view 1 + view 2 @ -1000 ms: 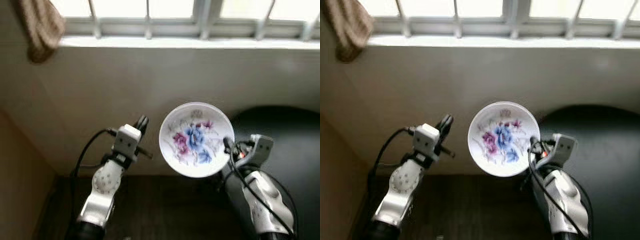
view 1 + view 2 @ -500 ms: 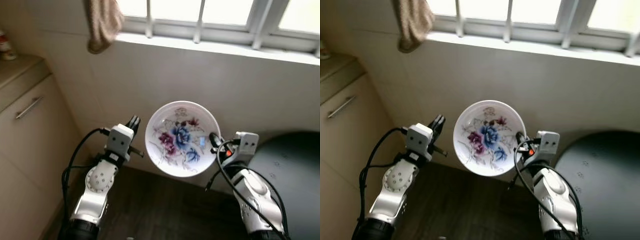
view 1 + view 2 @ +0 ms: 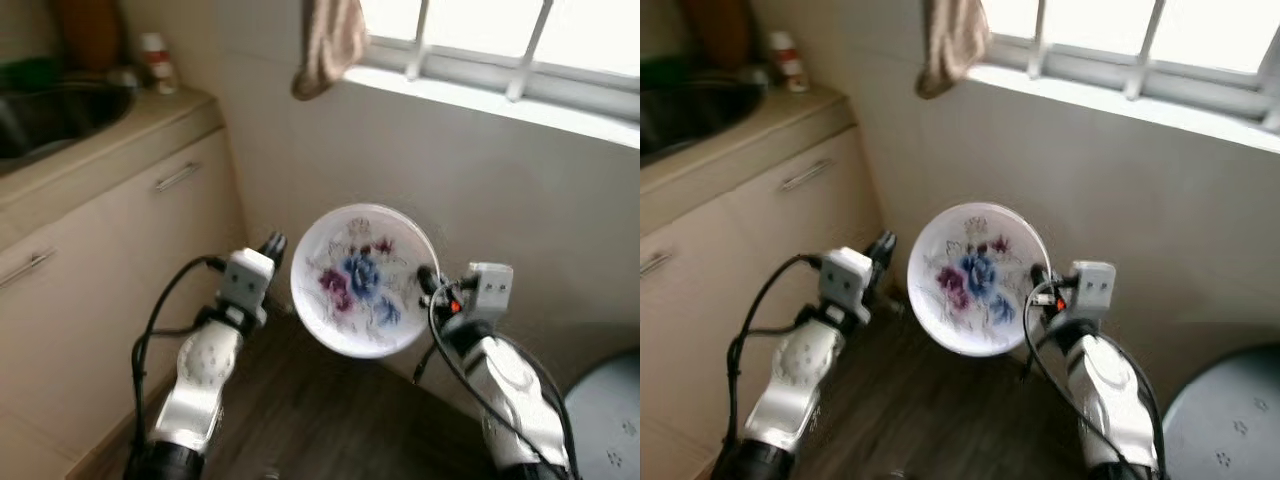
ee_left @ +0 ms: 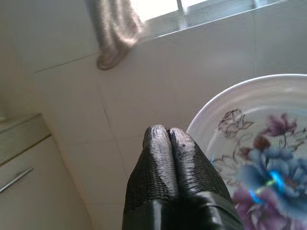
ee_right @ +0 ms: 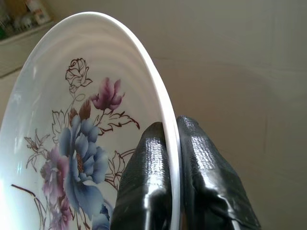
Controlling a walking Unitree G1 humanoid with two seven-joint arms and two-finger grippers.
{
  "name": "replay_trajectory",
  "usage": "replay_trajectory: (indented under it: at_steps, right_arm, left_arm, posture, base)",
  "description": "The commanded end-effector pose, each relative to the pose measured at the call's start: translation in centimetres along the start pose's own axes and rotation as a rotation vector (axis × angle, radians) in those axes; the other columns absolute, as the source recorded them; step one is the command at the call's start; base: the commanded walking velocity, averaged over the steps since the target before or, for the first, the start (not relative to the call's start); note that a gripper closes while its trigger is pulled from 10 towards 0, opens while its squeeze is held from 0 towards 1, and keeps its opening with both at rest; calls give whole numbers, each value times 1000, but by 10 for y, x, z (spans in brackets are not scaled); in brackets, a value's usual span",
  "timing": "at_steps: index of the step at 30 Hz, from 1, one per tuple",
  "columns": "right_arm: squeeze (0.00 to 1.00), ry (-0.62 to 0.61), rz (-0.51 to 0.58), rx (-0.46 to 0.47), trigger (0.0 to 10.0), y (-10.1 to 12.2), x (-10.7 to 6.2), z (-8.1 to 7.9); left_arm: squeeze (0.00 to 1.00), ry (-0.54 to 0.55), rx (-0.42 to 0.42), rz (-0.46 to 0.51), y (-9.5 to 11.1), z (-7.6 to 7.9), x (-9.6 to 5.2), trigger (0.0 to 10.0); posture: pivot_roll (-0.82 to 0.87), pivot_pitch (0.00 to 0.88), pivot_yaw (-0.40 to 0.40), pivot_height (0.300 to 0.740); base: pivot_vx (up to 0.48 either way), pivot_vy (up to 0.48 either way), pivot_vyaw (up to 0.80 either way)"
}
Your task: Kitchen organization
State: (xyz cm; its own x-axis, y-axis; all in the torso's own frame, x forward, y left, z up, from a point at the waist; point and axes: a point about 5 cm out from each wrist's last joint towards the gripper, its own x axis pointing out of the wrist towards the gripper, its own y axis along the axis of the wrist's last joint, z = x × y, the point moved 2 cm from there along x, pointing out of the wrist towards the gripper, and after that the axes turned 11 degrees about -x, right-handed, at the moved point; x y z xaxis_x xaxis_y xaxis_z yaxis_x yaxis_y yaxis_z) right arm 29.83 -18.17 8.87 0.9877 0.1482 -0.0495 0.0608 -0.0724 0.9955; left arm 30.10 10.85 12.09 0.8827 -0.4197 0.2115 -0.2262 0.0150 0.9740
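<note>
Porcelain plate [image 5: 91, 120], round, glossy, flower-painted, sits pinched by its thin rim in my right gripper [image 5: 173, 132]; left gripper [image 4: 168, 132] closed, empty.

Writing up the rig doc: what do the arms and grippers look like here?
Both arms are silver, rounded shells; the left arm has a dotted round joint cover. A pale boxy wrist block tops each, with looping black cables; a small red light shows by the right one. Left gripper and right gripper each have two black, textured fingers.
</note>
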Motion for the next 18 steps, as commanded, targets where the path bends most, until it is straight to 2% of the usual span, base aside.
replay_trajectory:
  at_steps: [1,6,14,18]
  right_arm:
    - [0,20,44,-6,0,9,5,-8]
    - [0,-11,36,-4,0,8,6,-5]
    - [0,-23,28,-2,0,7,7,-4]
    - [0,-25,28,-3,0,7,7,-4]
  left_arm:
    - [0,16,27,-8,1,-9,-2,10000]
    - [0,14,28,-16,0,-9,-2,10000]
    - [0,14,27,-14,1,-9,-1,10000]
    - [0,13,28,-7,2,-9,-1,10000]
  posture:
    - [99,0,-53,740]
    - [98,0,-53,740]
    - [99,0,-53,740]
    - [99,0,-53,740]
  base:
    - [0,0,800]
    - [0,287,800]
    - [0,480,0]
    - [0,0,0]
